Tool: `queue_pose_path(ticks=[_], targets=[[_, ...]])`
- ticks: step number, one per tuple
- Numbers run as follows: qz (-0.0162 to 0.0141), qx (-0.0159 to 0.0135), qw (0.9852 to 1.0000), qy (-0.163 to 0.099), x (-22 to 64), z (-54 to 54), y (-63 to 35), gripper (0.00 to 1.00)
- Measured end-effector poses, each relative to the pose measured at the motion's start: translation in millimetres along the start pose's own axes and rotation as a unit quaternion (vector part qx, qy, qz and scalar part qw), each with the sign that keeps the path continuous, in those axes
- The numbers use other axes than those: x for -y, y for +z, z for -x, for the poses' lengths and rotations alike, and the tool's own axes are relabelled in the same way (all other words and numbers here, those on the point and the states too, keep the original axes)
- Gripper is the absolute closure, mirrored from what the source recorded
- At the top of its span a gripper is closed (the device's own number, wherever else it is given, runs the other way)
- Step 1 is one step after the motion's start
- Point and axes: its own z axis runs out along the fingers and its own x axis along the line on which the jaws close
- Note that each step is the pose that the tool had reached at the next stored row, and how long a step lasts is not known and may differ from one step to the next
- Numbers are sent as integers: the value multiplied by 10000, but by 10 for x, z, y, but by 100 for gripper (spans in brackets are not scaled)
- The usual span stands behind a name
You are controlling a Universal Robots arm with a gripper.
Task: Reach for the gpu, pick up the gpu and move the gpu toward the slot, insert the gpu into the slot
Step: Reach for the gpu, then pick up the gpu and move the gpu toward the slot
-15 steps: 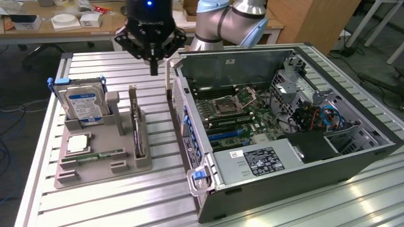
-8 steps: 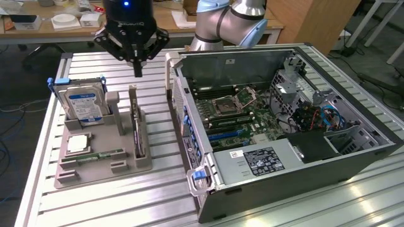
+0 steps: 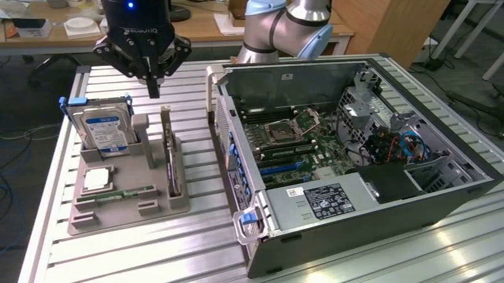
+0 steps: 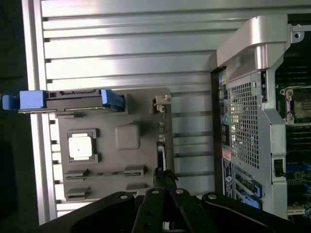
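Observation:
The gpu is a thin card standing on its edge in a slot of the grey holder, with its pale bracket end farthest from the camera. My gripper hangs shut and empty above the card, toward its near end, not touching it. From the wrist the gpu is an edge-on strip, and the shut gripper hovers over one end of it. The blue slot lies on the motherboard inside the open computer case.
The holder also carries an upright blue-labelled hard drive, a flat processor chip and a narrow memory stick. The case wall rises close to the gpu on the exterior view's right. Everything sits on a ribbed metal table.

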Motion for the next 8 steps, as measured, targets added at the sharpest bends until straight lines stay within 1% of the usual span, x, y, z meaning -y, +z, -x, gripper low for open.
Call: queue_pose_path(ticks=[8], targets=[[0, 0, 10000, 0, 0, 0, 0, 90]])
